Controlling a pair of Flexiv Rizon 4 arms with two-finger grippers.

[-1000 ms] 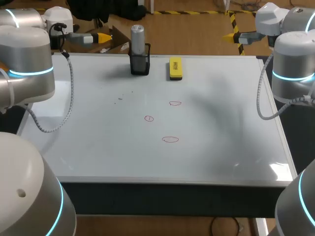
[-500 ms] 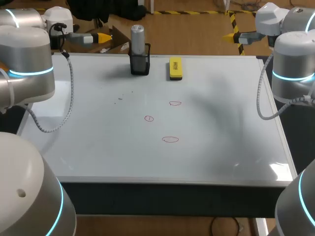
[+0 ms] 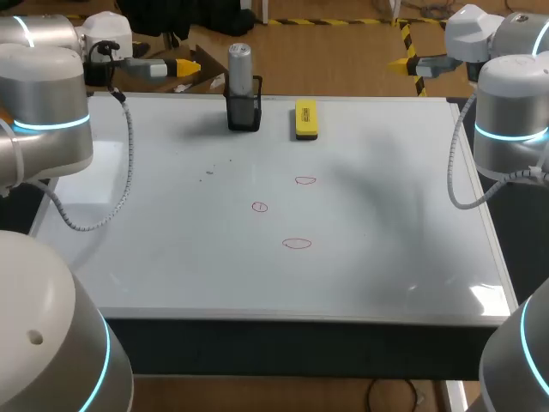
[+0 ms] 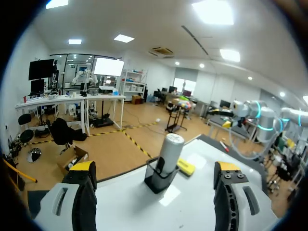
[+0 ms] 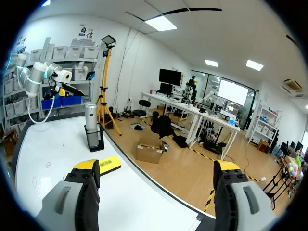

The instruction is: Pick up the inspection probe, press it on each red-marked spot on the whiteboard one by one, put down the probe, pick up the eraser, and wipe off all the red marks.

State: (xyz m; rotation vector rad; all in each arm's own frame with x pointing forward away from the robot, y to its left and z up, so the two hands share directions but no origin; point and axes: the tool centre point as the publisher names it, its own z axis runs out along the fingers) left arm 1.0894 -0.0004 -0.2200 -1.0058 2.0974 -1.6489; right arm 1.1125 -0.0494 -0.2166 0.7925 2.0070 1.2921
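Observation:
The grey cylindrical probe (image 3: 241,64) stands upright in a black holder (image 3: 244,113) at the whiteboard's (image 3: 171,257) far edge. A yellow eraser (image 3: 305,118) lies just right of it. Three red outlines (image 3: 304,180) (image 3: 260,207) (image 3: 297,243) sit mid-board. My left gripper (image 3: 185,66) hovers open beyond the far left corner, level and pointing toward the probe (image 4: 169,153), which is ahead of its fingers (image 4: 155,167). My right gripper (image 3: 400,63) hangs open past the far right corner; from it (image 5: 156,166) the eraser (image 5: 103,165) and probe (image 5: 90,120) are off to one side.
A few faint dark specks (image 3: 208,172) mark the board left of the red outlines. Both arms' grey bodies (image 3: 47,112) (image 3: 510,112) stand over the left and right edges, each with a looping cable (image 3: 103,215).
My left arm has shifted a little, carrying its gripper slightly rightward toward the probe. The right arm and everything on the board stay put.

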